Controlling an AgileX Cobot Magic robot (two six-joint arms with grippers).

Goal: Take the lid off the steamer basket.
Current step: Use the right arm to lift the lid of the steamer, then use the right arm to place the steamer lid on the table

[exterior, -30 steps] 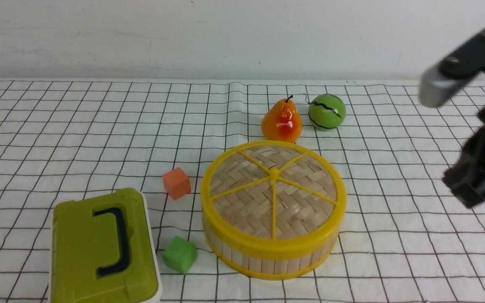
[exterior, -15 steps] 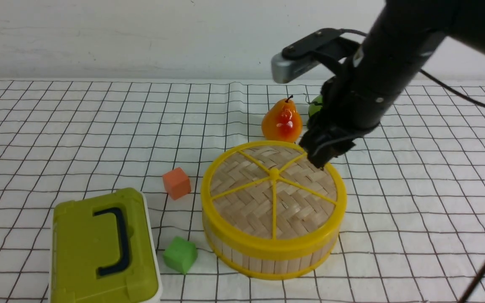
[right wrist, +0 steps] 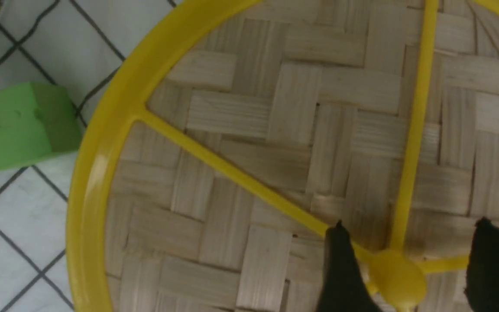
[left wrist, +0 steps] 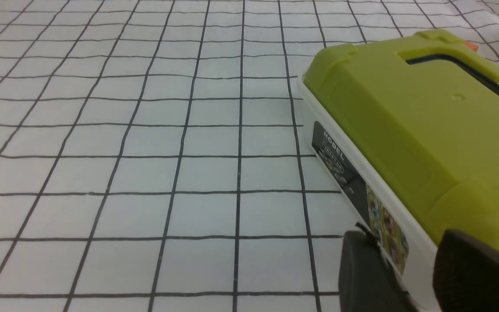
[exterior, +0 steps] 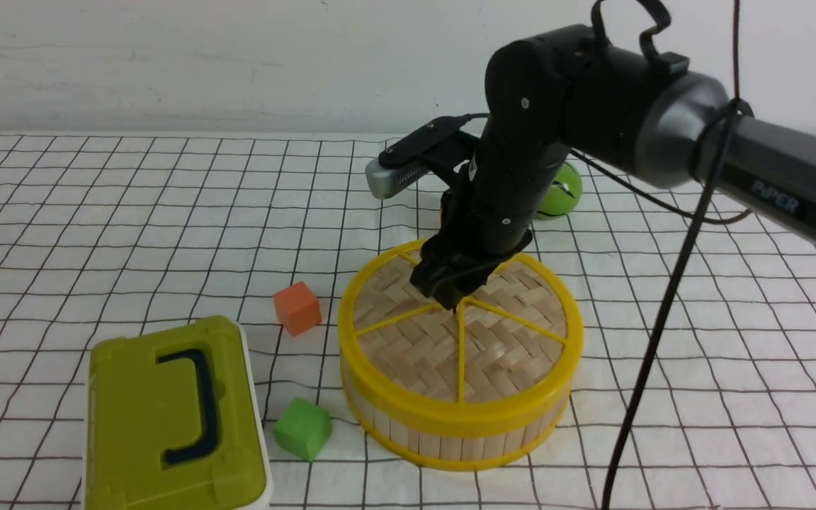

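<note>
The steamer basket [exterior: 450,443] stands on the checked cloth at centre front, bamboo-slat wall between yellow rims. The lid [exterior: 493,340] lies flat on top of it, woven bamboo with yellow spokes. My right gripper [exterior: 454,301] points down at the lid's centre. In the right wrist view the gripper [right wrist: 410,229] is open, one dark finger on each side of the yellow knob [right wrist: 399,277], close above the lid [right wrist: 241,108]. My left gripper [left wrist: 405,242] shows only in the left wrist view, fingers apart, low beside the olive-green box [left wrist: 405,112].
The olive-green box [exterior: 174,418] with a dark handle sits front left. An orange cube [exterior: 297,307] and a green cube [exterior: 302,428] lie just left of the basket. A green striped ball [exterior: 565,190] sits behind the arm. A black cable [exterior: 663,319] hangs at right.
My right arm has swung in from the right edge to above the lid's centre and come down. Its jaws went from shut to open.
</note>
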